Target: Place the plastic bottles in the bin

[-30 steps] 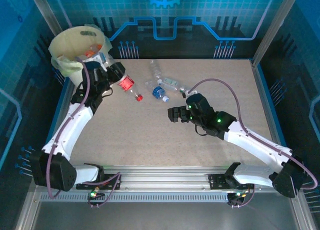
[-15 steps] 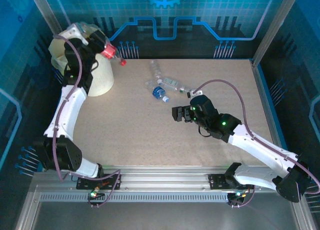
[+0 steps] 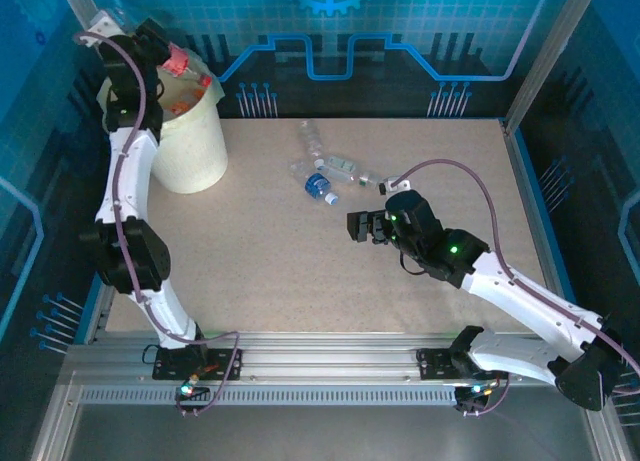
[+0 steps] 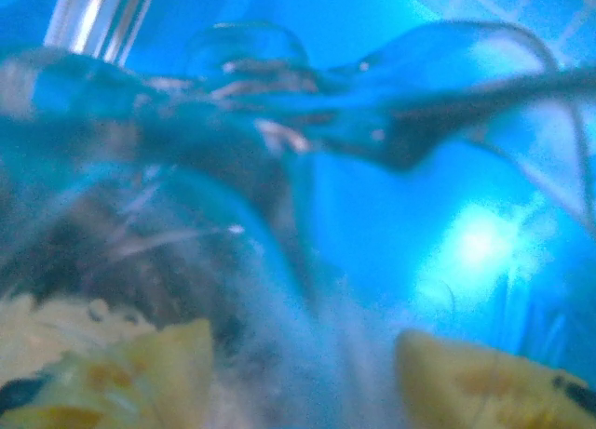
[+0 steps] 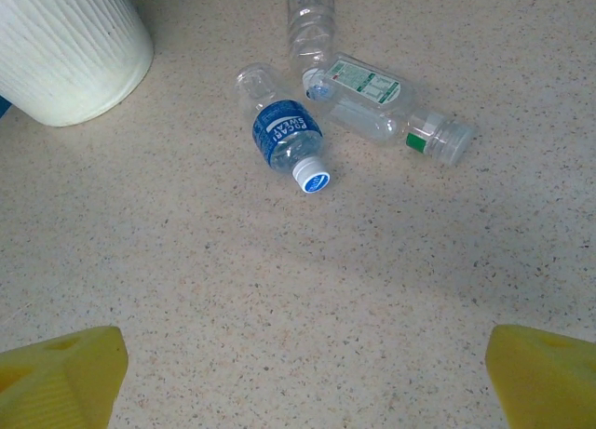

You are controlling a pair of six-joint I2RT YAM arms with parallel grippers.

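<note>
— Where is the left gripper (image 3: 170, 55)?

— Raised above the bin (image 3: 190, 141), clenched on a red-labelled bottle (image 3: 179, 60). The bottle hangs over the bin's open mouth, red cap pointing down toward the rim. In the left wrist view everything is blurred; clear plastic lies between the yellow fingers (image 4: 140, 373).

— Anything inside the bin?

— Something orange sits in it, too small to name.

— And the right gripper (image 3: 356, 226)?

— Released, its yellow fingers (image 5: 65, 373) wide apart with nothing between them. It hovers well above the counter (image 3: 280, 281), well apart from the bin.

— Which bottles lie outside the bin?

— Three, grouped on the counter between the bin and the right gripper. The blue-labelled Pocari Sweat bottle (image 5: 287, 134) lies on its side, nearest the bin of the three. Just beyond it lies a green-labelled bottle (image 5: 372, 99), also on its side. A clear unlabelled bottle (image 5: 312, 24) touches that one's base end.
</note>
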